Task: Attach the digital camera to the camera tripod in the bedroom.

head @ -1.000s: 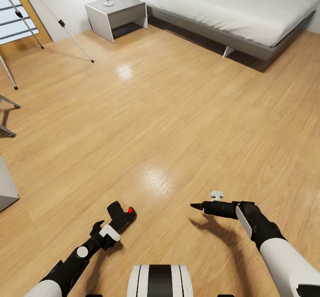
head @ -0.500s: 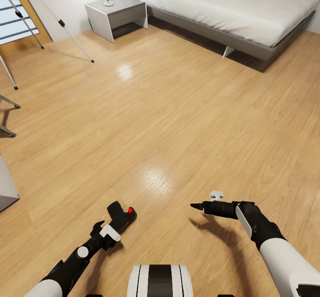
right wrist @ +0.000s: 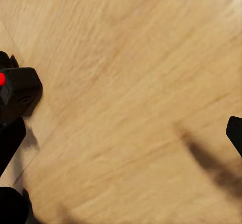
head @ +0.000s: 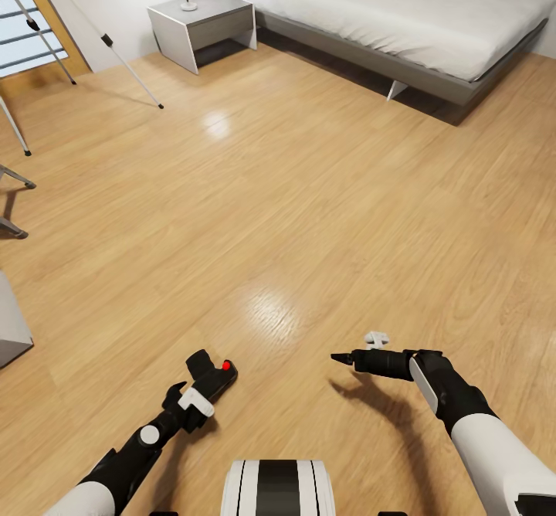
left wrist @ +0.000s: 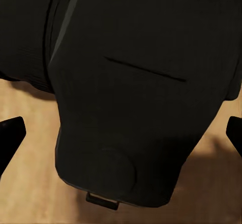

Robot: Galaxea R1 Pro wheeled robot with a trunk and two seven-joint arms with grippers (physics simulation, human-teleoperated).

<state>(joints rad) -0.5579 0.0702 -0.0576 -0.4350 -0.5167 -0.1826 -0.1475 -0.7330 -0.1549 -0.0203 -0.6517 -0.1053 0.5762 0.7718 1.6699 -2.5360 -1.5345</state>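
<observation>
The digital camera (head: 211,375), small and black with a red button, rests on the light wood floor low in the head view; it also appears in the right wrist view (right wrist: 19,92). My left gripper (head: 193,389) is open just behind it. In the left wrist view the camera body (left wrist: 136,93) lies between the two fingertips (left wrist: 11,136) with a gap on each side. My right gripper (head: 344,358) hovers open over bare floor to the right, holding nothing. The camera tripod's thin silver legs (head: 130,72) stand far left by the window; its head is out of view.
A grey low bed (head: 401,14) and a white nightstand (head: 205,25) stand at the back. The wood-framed window with railing (head: 27,33) is at the far left. A grey block (head: 9,323) and dark feet (head: 15,180) sit at the left edge.
My left arm has shifted slightly, bringing its gripper a little closer around the camera. The camera, right arm and view have not moved.
</observation>
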